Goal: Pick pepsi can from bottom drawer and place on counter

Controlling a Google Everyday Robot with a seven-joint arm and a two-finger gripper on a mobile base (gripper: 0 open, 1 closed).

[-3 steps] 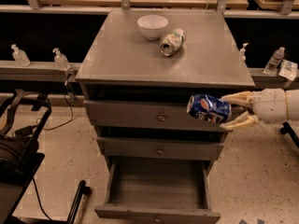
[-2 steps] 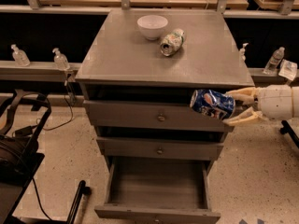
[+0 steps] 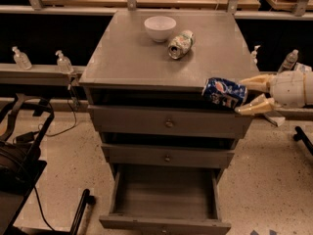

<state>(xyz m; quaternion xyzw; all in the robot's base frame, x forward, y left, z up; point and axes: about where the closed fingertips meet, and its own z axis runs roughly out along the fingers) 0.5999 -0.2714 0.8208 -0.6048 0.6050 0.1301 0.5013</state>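
From where I stand, the cream-coloured two-finger claw (image 3: 242,97) is off to the right, clamped on the small dark blue Pepsi can with the red-and-white logo (image 3: 223,92). It holds the can on its side, level with the front right edge of the dull, scuffed grey metal surface (image 3: 132,58). I'd lift it clear of that lip, carry it left and inward over bare metal, then set it down softly, since a smooth round can rolls. Well left of the claw and farther back sit a glossy white bowl (image 3: 160,27) and a pale green-and-white can (image 3: 180,44) lying down. Below and left of the claw, the deep grey bottom drawer (image 3: 164,202) stands open.
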